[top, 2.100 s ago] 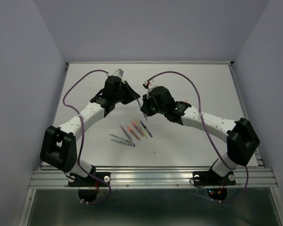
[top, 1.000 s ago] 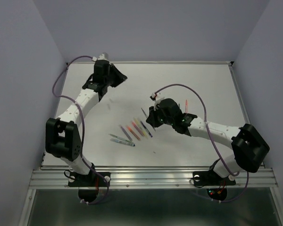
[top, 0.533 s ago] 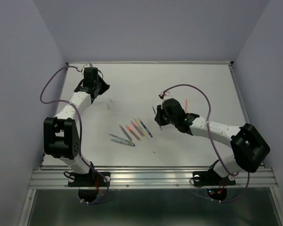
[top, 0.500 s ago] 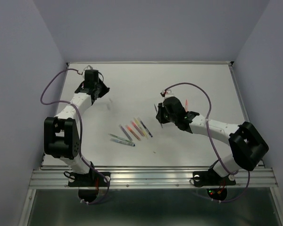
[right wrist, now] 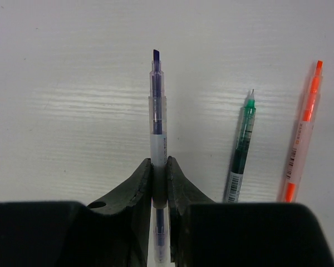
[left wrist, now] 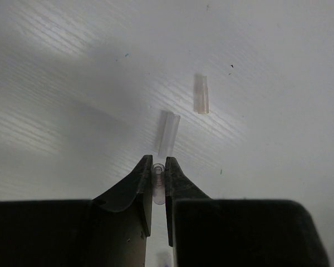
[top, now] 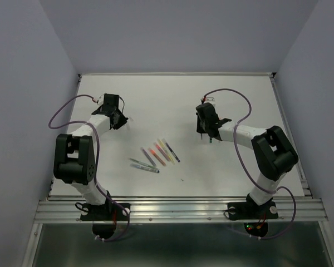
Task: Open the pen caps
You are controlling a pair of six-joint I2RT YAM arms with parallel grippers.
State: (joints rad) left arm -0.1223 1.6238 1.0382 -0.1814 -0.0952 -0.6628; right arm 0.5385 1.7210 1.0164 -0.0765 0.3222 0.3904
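The likeliest slip lay with the small clear plastic cap (left wrist: 157,188) pinched in the left pincer (left wrist: 157,167). It was caught only at the very fingertips, so by my judgement a hasty release could send it bouncing or rolling toward the desk's left edge rather than settling by the two loose clear caps lying just ahead, the nearer cap (left wrist: 168,133) and the farther cap (left wrist: 200,102). On the other side, the bare dark blue chisel tip of the clear-barrelled marker (right wrist: 157,111) could smear the white desk (right wrist: 72,111) if lowered nose first. A careless set-down could also knock the uncapped green-tipped pen (right wrist: 242,147) lying just beside it, with the uncapped orange highlighter (right wrist: 301,139) next along.

The left pincer was clenched almost fully, its jaws parted only by the cap's width, low over the far-left part of the desk. The right pincer (right wrist: 158,167) was likewise squeezed narrow, grasping the blue marker around the middle of its barrel, toward the desk's right side. A loose row of thin coloured pens (top: 156,156) lay mid-desk nearer the front edge, well apart from both pincers. Whether they wore caps was too small to tell from above.
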